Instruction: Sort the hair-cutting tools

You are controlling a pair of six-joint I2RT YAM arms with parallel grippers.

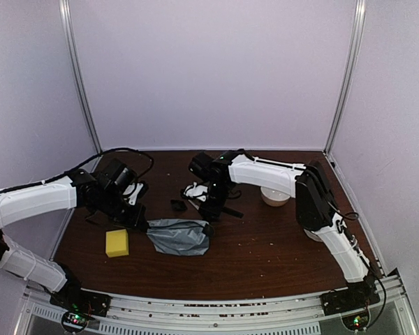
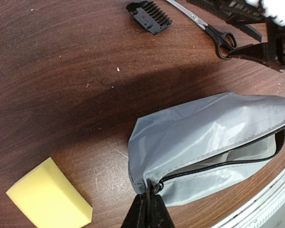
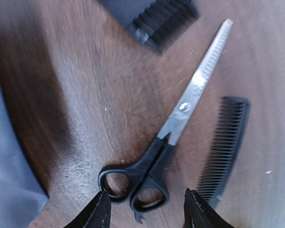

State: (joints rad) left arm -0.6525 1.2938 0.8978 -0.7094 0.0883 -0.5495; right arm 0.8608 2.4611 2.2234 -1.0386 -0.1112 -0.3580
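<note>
Currently, the left gripper is clamping shut on the zip-end corner of the grey fabric zip pouch. The pouch is lying on its side on the dark brown wooden table with its zip standing open. A yellow rectangular foam sponge is lying near the pouch on the left arm's side, apart from it.

The right gripper is hanging low over the table just beyond the pouch, with its jaws standing apart and gripping nothing. Between its two black fingers the black plastic handle loops of a pair of steel scissors are lying flat on the table. One blade edge is toothed; the blades are closed and pointing away from the gripper. Whether the fingers are touching the handles cannot be determined.

A slim black plastic comb is lying just beside the scissors, roughly parallel to them and not touching. A small black toothed clipper attachment is lying beside the blades. A white round bowl is sitting behind the right arm.
</note>
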